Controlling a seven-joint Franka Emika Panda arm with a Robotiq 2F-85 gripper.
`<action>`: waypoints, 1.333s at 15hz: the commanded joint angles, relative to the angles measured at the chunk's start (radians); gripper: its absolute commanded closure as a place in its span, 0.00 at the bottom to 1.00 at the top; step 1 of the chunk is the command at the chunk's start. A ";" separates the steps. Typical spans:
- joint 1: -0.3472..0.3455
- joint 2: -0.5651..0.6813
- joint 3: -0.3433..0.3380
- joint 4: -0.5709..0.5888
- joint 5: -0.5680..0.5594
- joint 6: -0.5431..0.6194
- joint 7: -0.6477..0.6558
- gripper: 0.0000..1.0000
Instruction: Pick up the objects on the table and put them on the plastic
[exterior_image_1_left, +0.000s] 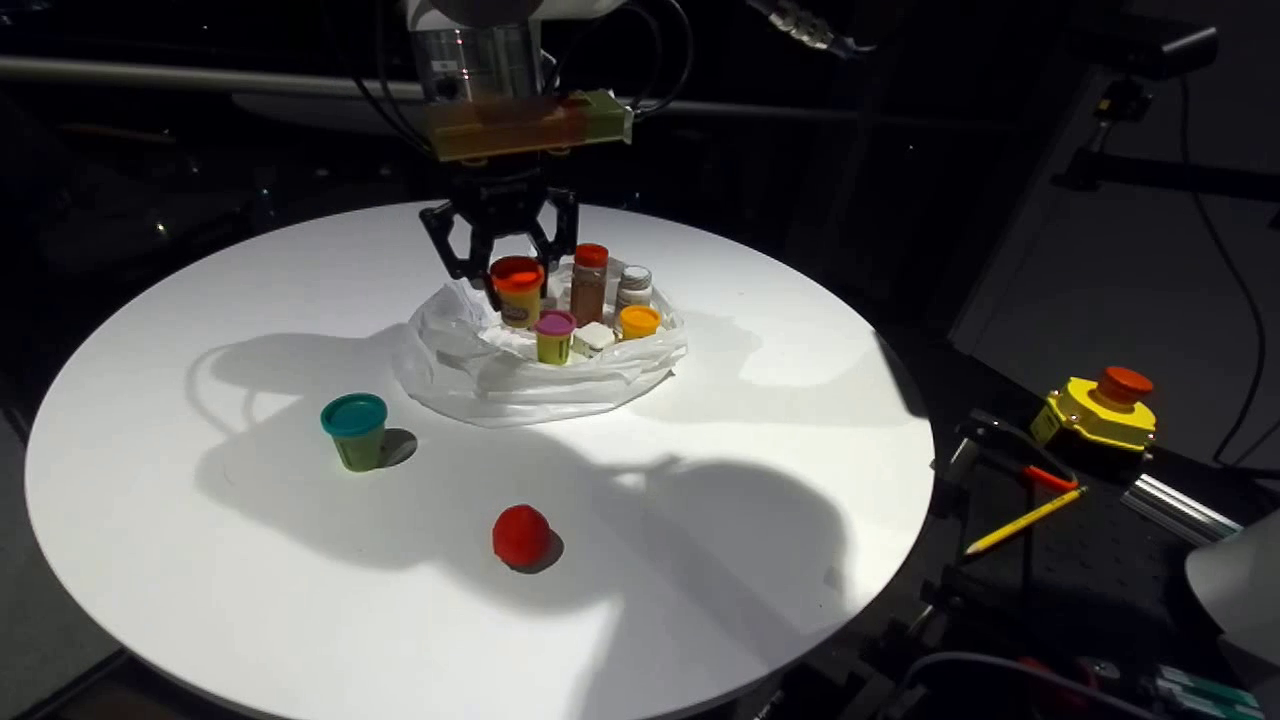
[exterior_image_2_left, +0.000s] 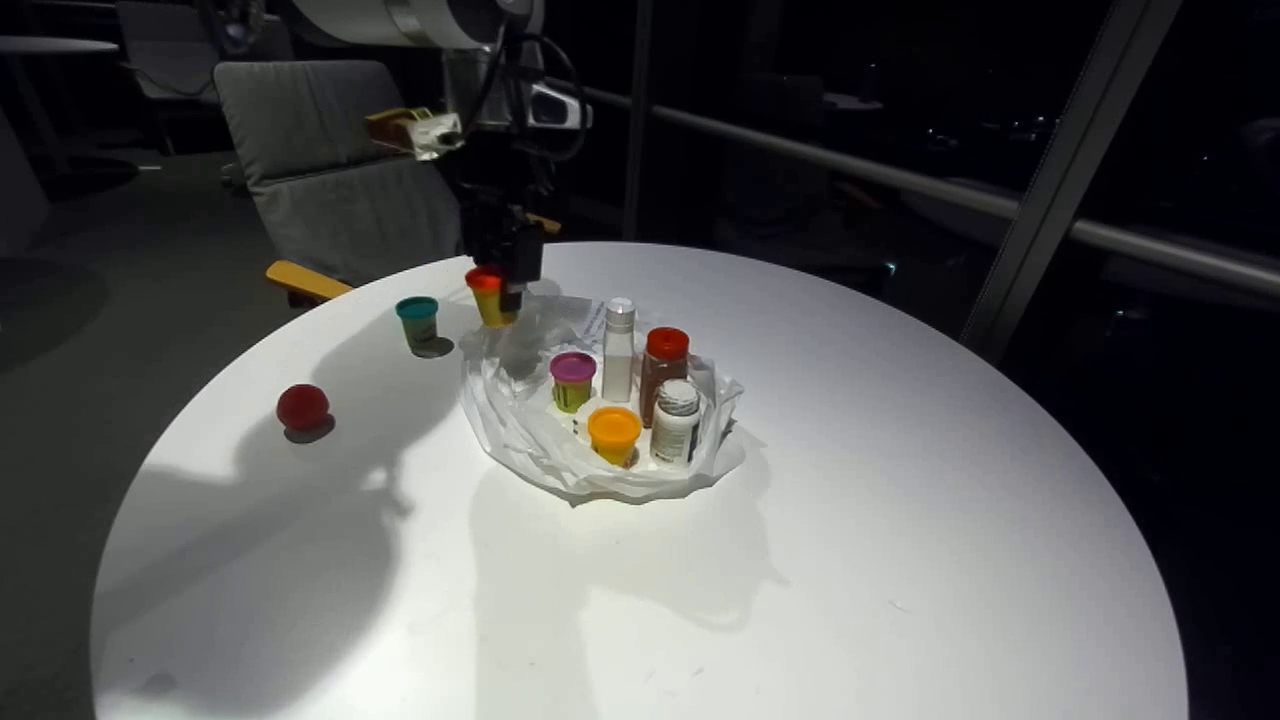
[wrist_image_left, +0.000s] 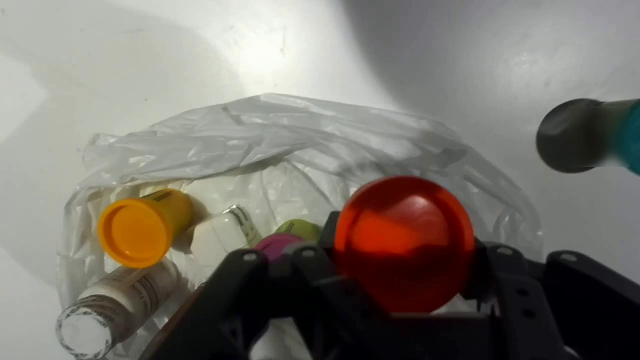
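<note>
My gripper (exterior_image_1_left: 518, 296) is shut on a yellow tub with a red lid (wrist_image_left: 405, 220), its fingers on either side of the tub. It holds the tub upright above the near-left part of the white plastic (exterior_image_1_left: 530, 395), which also shows in the wrist view (wrist_image_left: 240, 135). A teal-lidded tub (exterior_image_1_left: 355, 440) stands on the table off the plastic; it shows too in an exterior view (exterior_image_2_left: 418, 322) and at the right edge of the wrist view (wrist_image_left: 631, 137). A red ball (exterior_image_1_left: 521, 537) lies on the table and shows in both exterior views (exterior_image_2_left: 302, 407).
On the plastic stand a purple-lidded tub (exterior_image_2_left: 573, 385), an orange-lidded tub (exterior_image_2_left: 614, 435), a red-capped bottle (exterior_image_2_left: 664, 370), a white jar (exterior_image_2_left: 675, 430), a tall white bottle (exterior_image_2_left: 618, 350) and a small white block (exterior_image_1_left: 594, 340). A chair (exterior_image_2_left: 330, 150) stands behind the round table (exterior_image_2_left: 850, 520).
</note>
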 joint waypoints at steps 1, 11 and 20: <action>-0.046 0.099 0.013 0.113 0.015 -0.024 -0.056 0.78; 0.016 0.259 -0.013 0.299 -0.017 -0.009 -0.010 0.27; 0.090 0.217 -0.019 0.317 -0.065 -0.057 0.014 0.00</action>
